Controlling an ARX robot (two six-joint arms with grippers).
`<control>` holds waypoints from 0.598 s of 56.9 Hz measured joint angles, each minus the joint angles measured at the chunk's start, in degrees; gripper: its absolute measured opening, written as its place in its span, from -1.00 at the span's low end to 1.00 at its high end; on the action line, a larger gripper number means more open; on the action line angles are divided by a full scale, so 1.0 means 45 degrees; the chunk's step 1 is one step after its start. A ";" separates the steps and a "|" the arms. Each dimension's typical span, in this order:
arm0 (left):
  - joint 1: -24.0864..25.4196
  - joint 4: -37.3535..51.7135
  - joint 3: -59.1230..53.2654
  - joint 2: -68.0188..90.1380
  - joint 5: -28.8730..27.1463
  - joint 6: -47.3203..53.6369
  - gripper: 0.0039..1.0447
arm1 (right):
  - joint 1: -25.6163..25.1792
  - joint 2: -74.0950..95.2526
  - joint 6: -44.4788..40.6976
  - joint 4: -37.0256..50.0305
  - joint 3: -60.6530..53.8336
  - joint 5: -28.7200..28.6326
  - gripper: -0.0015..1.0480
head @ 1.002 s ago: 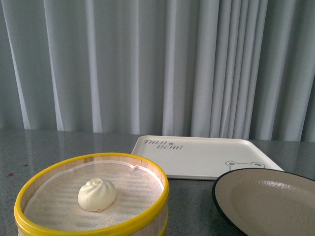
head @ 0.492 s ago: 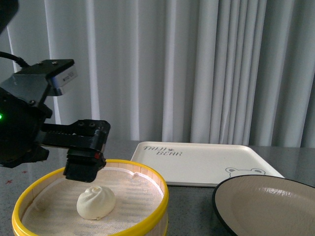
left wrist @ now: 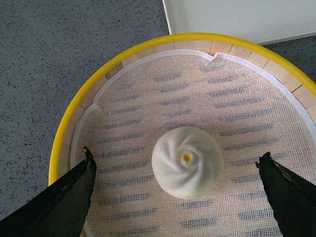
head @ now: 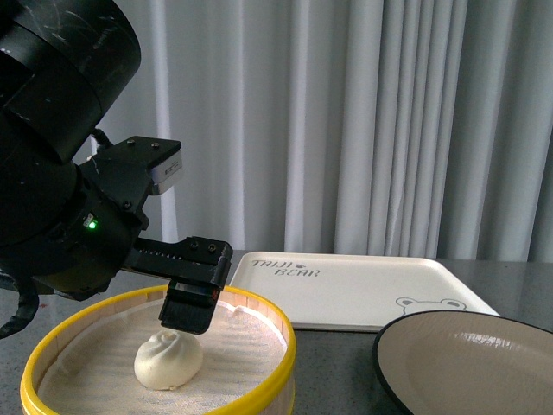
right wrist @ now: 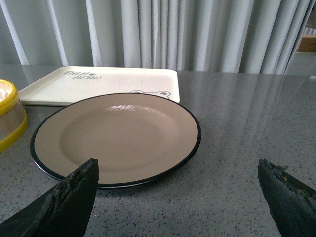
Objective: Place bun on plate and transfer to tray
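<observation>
The cream-white bun with a swirl top sits on mesh cloth inside a yellow-rimmed wooden steamer basket. My left gripper hangs just above the bun, open; in the left wrist view the bun lies between the wide-apart fingers, untouched. The tan plate with a black rim is empty at the front right. The cream tray with "TAIJI BEAR" lettering lies behind it, empty. My right gripper is open over bare table just in front of the plate.
Grey speckled tabletop extends to the right of the plate. A pale pleated curtain closes the back. The left arm's black body fills the upper left of the front view. The basket's edge shows beside the plate.
My left arm has come into the front view from the left and moved right and down, so the open gripper now hangs over the bun. Bun, plate and tray have not moved.
</observation>
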 joint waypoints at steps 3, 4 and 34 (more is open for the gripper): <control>-0.0053 -0.0058 0.0092 0.0083 0.0015 -0.0151 0.88 | 0.0000 0.0000 0.0000 0.0000 0.0000 0.0005 0.83; -0.0063 -0.0068 0.0107 0.0097 0.0019 -0.0194 0.88 | 0.0000 0.0000 0.0000 0.0000 0.0000 0.0005 0.83; -0.0733 -0.0063 0.0126 0.0597 0.0063 -0.0952 0.88 | 0.0000 0.0000 0.0000 0.0000 0.0000 0.0005 0.83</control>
